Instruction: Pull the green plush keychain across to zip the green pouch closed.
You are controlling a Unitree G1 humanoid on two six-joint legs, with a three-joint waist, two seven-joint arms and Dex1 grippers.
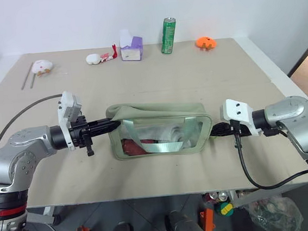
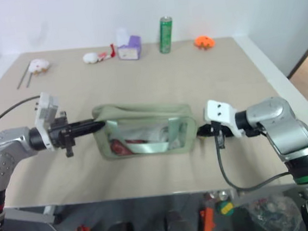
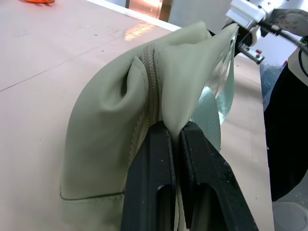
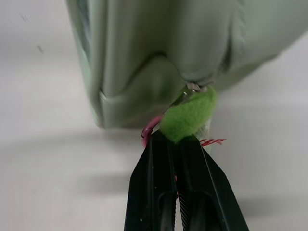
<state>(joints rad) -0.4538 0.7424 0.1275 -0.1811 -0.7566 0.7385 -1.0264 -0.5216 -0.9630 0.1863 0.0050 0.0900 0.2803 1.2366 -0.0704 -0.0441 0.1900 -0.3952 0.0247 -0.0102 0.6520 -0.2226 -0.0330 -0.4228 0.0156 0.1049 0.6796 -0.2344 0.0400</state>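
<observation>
Counter [image 1: 205, 78]: broad, pale, bare around the green pouch [image 1: 160, 127], with near and right-hand edges not far off; open room beyond the pouch's right end, toward that right edge, for any further pull. Far behind the pouch, well apart: a green can [image 1: 169, 36], a purple-and-white box [image 1: 132, 49], an orange toy [image 1: 205, 43], small white plush toys [image 1: 95, 58], none in the way. Pouch itself: mid-counter, near the front edge, long side across; soft fabric with clear side panels, likely light and floppy, apt to slide or crumple unless braced at one end. Left gripper [image 3: 174, 132]: black fingers pinched tight on a fold of fabric at the pouch's left end, right beside the zipper track, serving as anchor. Right gripper [image 4: 176, 139]: fingers narrow, clamped on the green plush keychain [image 4: 188, 115] at the pouch's right end, reddish cord showing beside it. Keychain: fuzzy, squashy, probably prone to slipping out under strain; best gripped close to the metal pull. Zipper seemingly run across to the right end, task near done.
</observation>
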